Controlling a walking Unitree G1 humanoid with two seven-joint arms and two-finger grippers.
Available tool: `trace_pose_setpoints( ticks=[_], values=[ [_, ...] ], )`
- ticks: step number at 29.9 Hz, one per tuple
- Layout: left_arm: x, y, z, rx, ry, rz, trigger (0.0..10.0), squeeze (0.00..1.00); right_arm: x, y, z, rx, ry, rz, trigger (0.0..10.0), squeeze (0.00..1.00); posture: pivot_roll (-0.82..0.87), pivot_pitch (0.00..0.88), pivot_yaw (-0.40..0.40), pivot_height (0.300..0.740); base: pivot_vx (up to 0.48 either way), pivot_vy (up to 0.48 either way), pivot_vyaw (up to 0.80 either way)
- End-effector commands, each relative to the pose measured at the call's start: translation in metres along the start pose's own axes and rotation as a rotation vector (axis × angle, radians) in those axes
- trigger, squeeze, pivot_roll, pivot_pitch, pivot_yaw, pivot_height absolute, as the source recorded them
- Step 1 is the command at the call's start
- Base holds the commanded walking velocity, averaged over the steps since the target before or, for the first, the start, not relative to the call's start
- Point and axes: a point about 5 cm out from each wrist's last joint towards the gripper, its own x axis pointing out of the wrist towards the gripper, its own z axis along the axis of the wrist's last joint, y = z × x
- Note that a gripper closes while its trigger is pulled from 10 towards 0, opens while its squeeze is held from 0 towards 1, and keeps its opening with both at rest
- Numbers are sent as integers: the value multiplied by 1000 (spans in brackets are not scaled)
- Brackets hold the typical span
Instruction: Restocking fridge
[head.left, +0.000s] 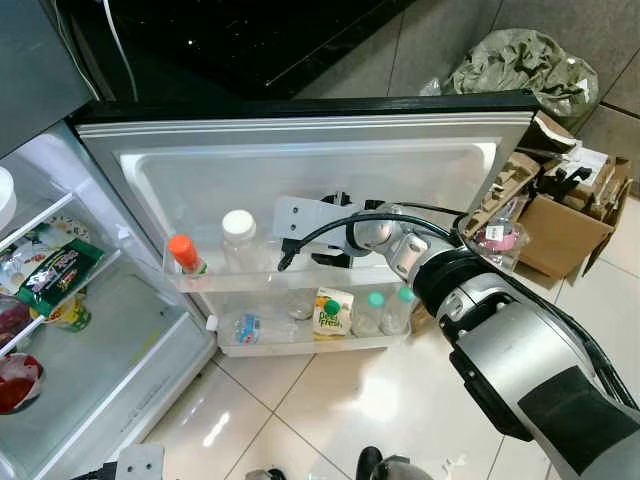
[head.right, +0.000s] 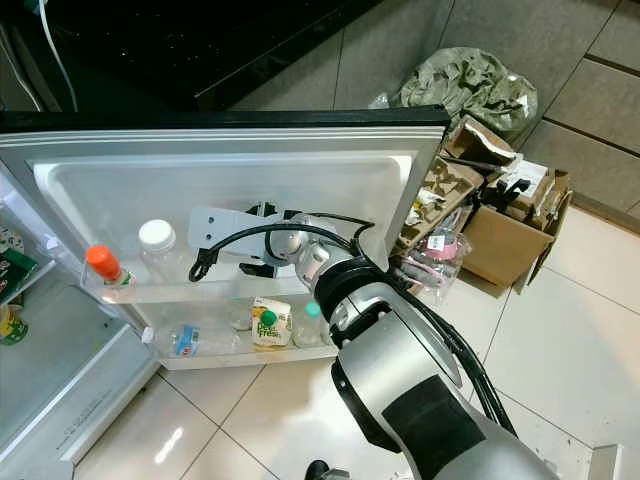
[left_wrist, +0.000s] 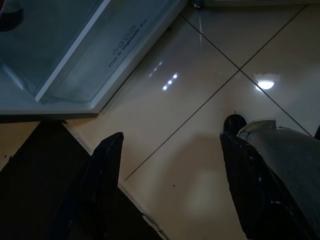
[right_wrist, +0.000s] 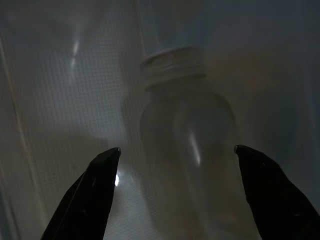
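The fridge door (head.left: 300, 160) stands open, with two shelves on its inside. On the upper door shelf (head.left: 290, 278) stand a clear bottle with a white cap (head.left: 238, 232) and an orange-capped bottle (head.left: 184, 253). My right arm reaches across to this shelf. Its gripper (right_wrist: 177, 149) is open, and another clear bottle lies just ahead, in line with the gap between the fingers. The lower shelf holds a juice carton (head.left: 332, 311), two green-capped bottles (head.left: 375, 310) and a water bottle lying down (head.left: 250, 326). My left gripper (left_wrist: 170, 140) hangs open over the tiled floor.
Fridge shelves with packaged food (head.left: 50, 275) are at the left, above a clear crisper drawer (left_wrist: 90, 55). Cardboard boxes (head.left: 560, 215) and a stuffed bag (head.left: 525, 65) crowd the floor right of the door. Glossy tiles (head.left: 330, 400) lie below the door.
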Motion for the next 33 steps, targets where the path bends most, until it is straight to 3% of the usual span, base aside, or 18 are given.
trace_pose_setpoints(
  ticks=[1,2,3,4,5,15,16,17,18,21,22,23,24,33],
  values=[
    [-6,9,-14,19,53,27,10000,0,8,29,-24,102,78,136,4706,0,98,348,-50,710,0,0,0],
    [-6,9,-14,19,53,27,10000,0,8,29,-25,104,77,138,4706,0,98,348,-50,710,0,0,0],
    [-6,9,-14,19,53,28,10000,0,7,28,-25,105,77,135,1686,0,97,349,-50,710,0,0,0],
    [-6,9,-14,18,54,28,10000,0,7,27,-25,105,78,133,1686,0,97,349,-50,710,0,0,0],
    [-6,9,-14,18,54,28,10000,0,7,27,-26,105,79,131,0,0,97,349,-50,710,0,0,0],
    [-4,8,-13,17,55,25,10000,0,5,24,-28,97,80,118,0,0,87,349,-48,710,0,0,0],
    [-4,8,-13,17,55,25,10000,0,5,23,-28,88,81,113,3294,0,87,349,-48,710,0,0,0],
    [-4,8,-13,17,55,25,10000,0,5,23,-28,88,81,113,3294,0,87,349,-48,710,0,0,0],
    [-4,8,-13,18,55,24,10000,0,5,22,-28,76,86,101,10000,0,84,350,-48,710,0,0,0],
    [-4,8,-12,19,54,23,10000,0,5,19,-27,30,94,65,10000,0,88,351,-48,710,0,0,0],
    [-4,8,-12,20,53,23,10000,0,5,19,-26,25,92,57,10000,114,88,351,-48,710,0,0,0],
    [-4,8,-12,20,53,23,10000,0,5,19,-26,25,92,57,10000,114,88,351,-48,710,0,0,0],
    [-4,8,-12,20,53,24,10000,0,5,19,-24,21,87,47,10000,1000,93,353,-46,710,0,0,0],
    [-6,10,-13,21,55,28,10000,0,5,16,-20,23,76,15,10000,1000,96,359,-49,710,0,0,0]
  ],
)
